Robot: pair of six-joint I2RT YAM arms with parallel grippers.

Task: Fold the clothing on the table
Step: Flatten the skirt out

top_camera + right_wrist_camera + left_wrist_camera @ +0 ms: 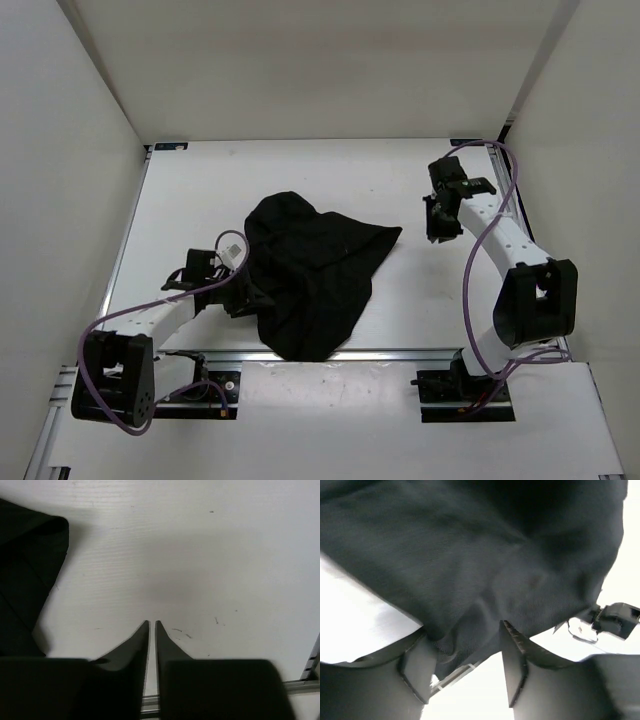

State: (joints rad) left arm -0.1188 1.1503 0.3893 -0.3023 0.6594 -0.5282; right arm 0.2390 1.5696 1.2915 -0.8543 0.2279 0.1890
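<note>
**Top view.** A soft, matte black fabric garment (pixel 315 275) is lying crumpled on the flat white rectangular surface (pixel 200 190), covering the middle and the near-left part. Its near edge is reaching the silver metal rail (pixel 400 355) along the near side, and one pointed corner is extending to the right. The left claw (pixel 243 297) is sitting low at the garment's left edge, partly overlapped by the fabric. The right claw (pixel 437 225) is hovering over bare surface at the far right, well apart from that pointed corner.

**Left wrist view.** The left claw (pixel 465 655) is standing wide, its two fingers (pixel 514 655) well apart. A hanging fold of the garment (pixel 470 555) is dipping into the gap between them, and the fingers are standing too far apart to be pinching it.

**Right wrist view.** The right claw (pixel 151 626) is holding nothing, its fingers (pixel 165 645) drawn together to a thin slit above the surface (pixel 200 555). An edge of the garment (pixel 25 580) is showing at the left of this view.
</note>
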